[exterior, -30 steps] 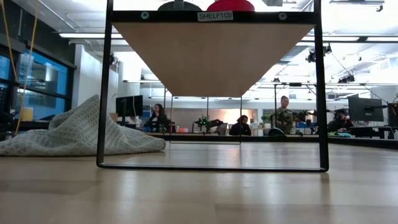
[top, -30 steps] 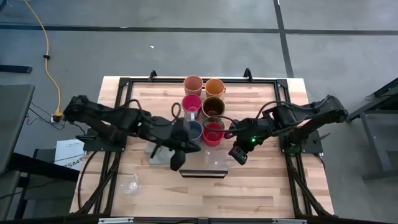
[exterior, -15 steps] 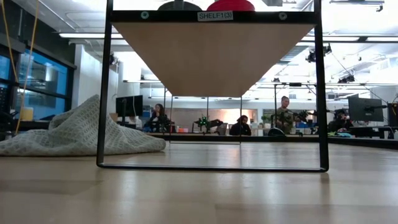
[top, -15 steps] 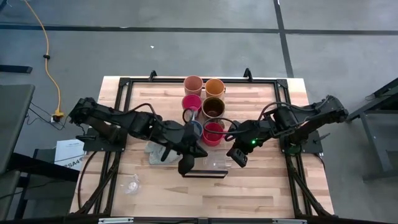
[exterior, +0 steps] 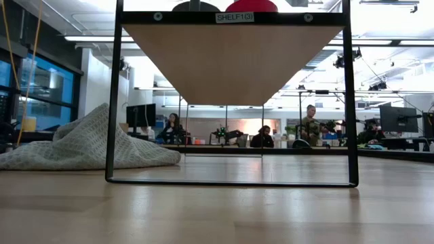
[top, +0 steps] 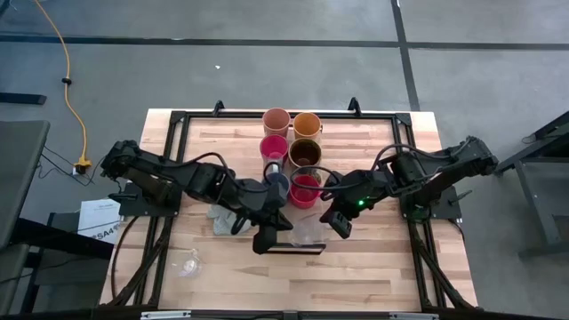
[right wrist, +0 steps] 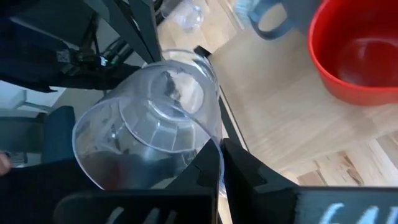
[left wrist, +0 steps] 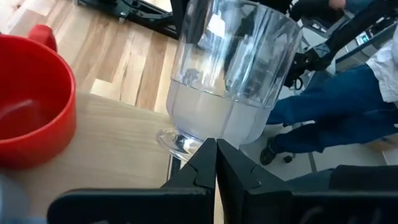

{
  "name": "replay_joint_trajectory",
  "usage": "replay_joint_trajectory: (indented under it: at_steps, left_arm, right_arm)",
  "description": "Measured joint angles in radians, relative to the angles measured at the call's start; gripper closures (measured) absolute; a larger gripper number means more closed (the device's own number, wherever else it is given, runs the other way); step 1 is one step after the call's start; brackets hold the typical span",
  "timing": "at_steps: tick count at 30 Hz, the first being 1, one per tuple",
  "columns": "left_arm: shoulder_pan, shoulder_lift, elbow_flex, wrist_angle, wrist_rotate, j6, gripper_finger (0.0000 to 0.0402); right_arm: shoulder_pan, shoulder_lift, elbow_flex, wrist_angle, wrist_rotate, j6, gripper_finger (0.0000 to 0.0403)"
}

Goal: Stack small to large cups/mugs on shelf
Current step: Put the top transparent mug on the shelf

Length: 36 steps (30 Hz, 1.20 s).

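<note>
The shelf [top: 293, 169] is a raised light-wood board running from the far to the near side, seen from below in the low view [exterior: 230, 61]. On it stand peach [top: 276, 120], orange [top: 307, 123], pink [top: 274, 147], brown [top: 305, 153], blue-grey [top: 279, 181] and red [top: 305, 189] cups. A clear glass [top: 308, 229] is held tilted at the near end, its mouth toward my right gripper. My left gripper [top: 268, 238], shut, is at its left. My right gripper [top: 338, 222], shut, is at its right. A second clear glass [top: 188, 264] lies on the tabletop. My left gripper's shut fingertips [left wrist: 208, 152] stand at the clear glass's lower wall [left wrist: 205, 121], just above its foot, coming slanting down from the table's left. I cannot tell whether they touch it. My right gripper's shut fingertips [right wrist: 211, 155] pinch the glass's wall at its rim, slanting down from the right.
A grey cloth [top: 222, 215] lies crumpled on the tabletop left of the shelf, also in the low view [exterior: 88, 146]. The shelf's black frame legs [exterior: 112, 102] stand on the table. People sit in the room beyond the table.
My left gripper has moved toward the table's right and down, closing on the clear glass at the shelf's near end, still shut. The glass and the cups have stayed where they were.
</note>
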State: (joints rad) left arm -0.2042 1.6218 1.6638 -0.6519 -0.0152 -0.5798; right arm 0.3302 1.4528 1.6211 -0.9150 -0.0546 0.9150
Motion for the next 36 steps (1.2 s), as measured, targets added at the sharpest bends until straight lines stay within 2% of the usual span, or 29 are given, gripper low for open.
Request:
replay_joint_trajectory:
  at_steps: [9, 15, 22, 25, 36]
  left_arm:
    - [-0.001, 0.013, -0.001, -0.017, 0.007, 0.004, 0.0402]
    - [0.001, 0.05, -0.001, 0.007, 0.069, 0.0, 0.0402]
    - [0.001, 0.056, -0.001, 0.005, 0.054, 0.0, 0.0402]
    - [0.001, 0.039, -0.001, -0.038, 0.015, 0.001, 0.0402]
    - [-0.01, -0.181, -0.001, -0.139, -0.183, 0.079, 0.0402]
  right_arm:
    - [0.0, 0.0, 0.0, 0.06, 0.001, 0.0, 0.0403]
    - [0.0, 0.0, 0.0, 0.07, 0.011, 0.0, 0.0403]
    - [0.0, 0.0, 0.0, 0.075, 0.022, 0.0, 0.0403]
    - [-0.001, 0.001, 0.0, 0.066, 0.031, 0.0, 0.0403]
    - [-0.001, 0.007, 0.001, -0.08, 0.083, 0.1, 0.0403]
